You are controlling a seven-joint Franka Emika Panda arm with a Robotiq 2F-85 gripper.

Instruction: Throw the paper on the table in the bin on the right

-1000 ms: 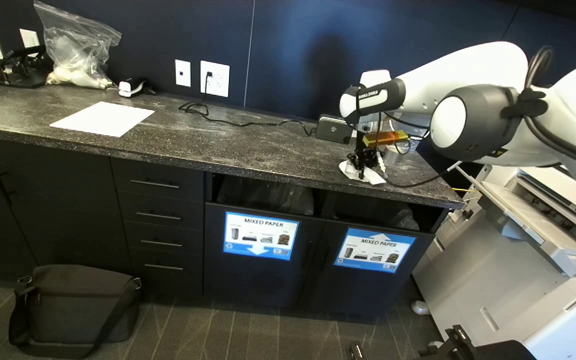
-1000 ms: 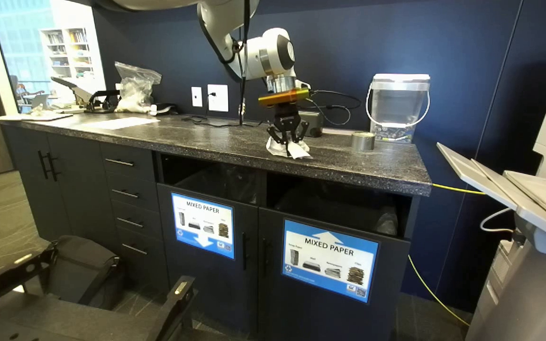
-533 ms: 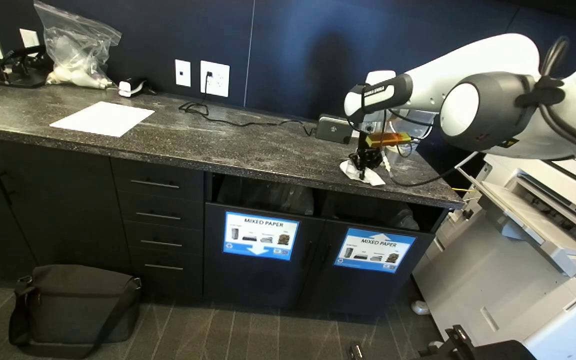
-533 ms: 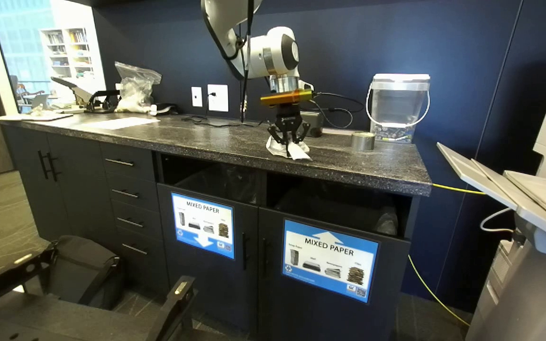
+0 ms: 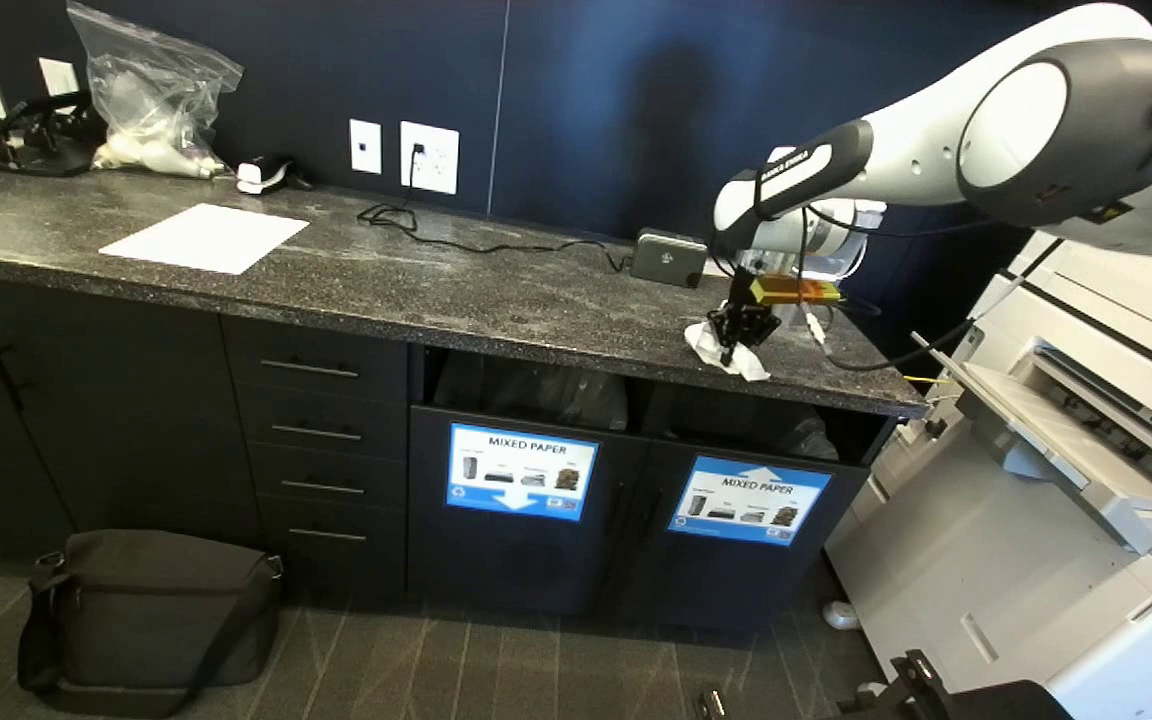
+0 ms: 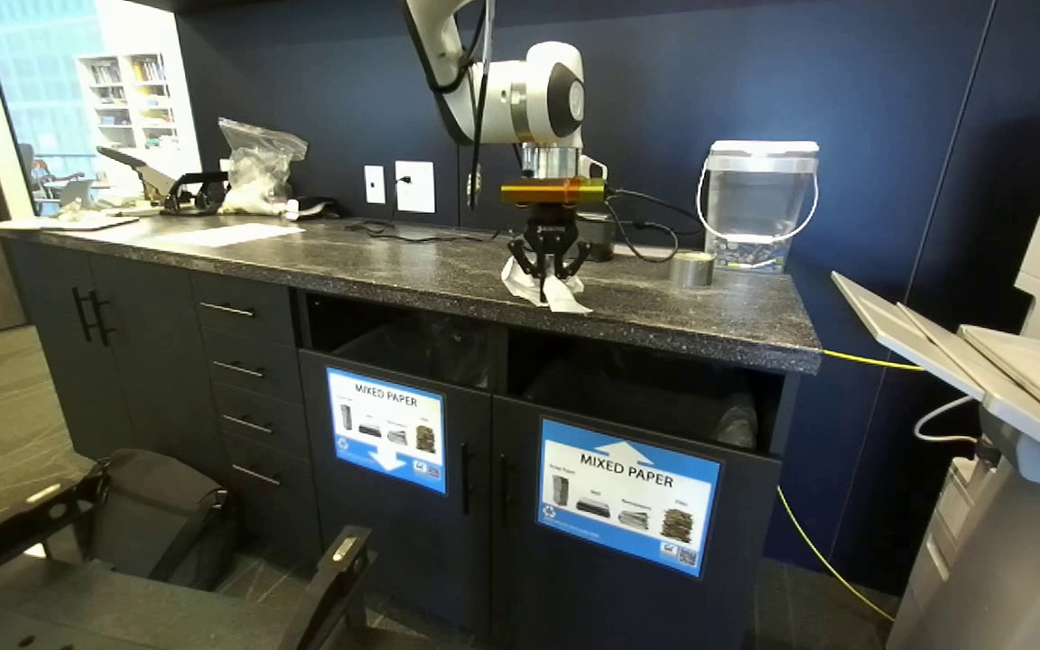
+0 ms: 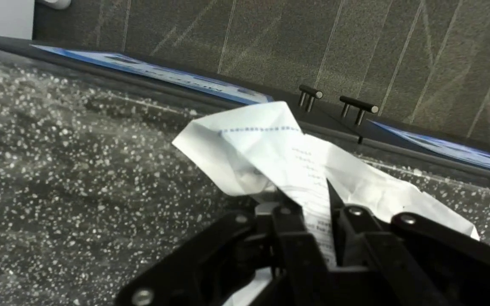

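Observation:
The paper is a crumpled white printed wad that shows in both exterior views [image 5: 704,345] [image 6: 520,282] and in the wrist view [image 7: 368,187]. It is at the front edge of the dark speckled table [image 5: 496,285] [image 6: 691,316]. My gripper [image 5: 731,352] [image 6: 549,282] [image 7: 313,202] points down, its fingers shut on part of the paper; folds stick out on both sides. The paper touches the top. The bin [image 5: 706,580] [image 6: 592,587] is the black right compartment, below and right of the gripper, with its slot open under the counter edge.
A twin compartment [image 6: 394,542] stands left of the bin. A grey tape roll [image 6: 691,269] and a clear bucket [image 6: 759,194] stand right of the gripper. A small dark box [image 5: 668,258] is behind it. A printer [image 5: 996,520] stands at the right.
The arm has swung to the right. The gripper has shifted slightly right and toward the counter's front edge, and the paper has moved and turned a little with it.

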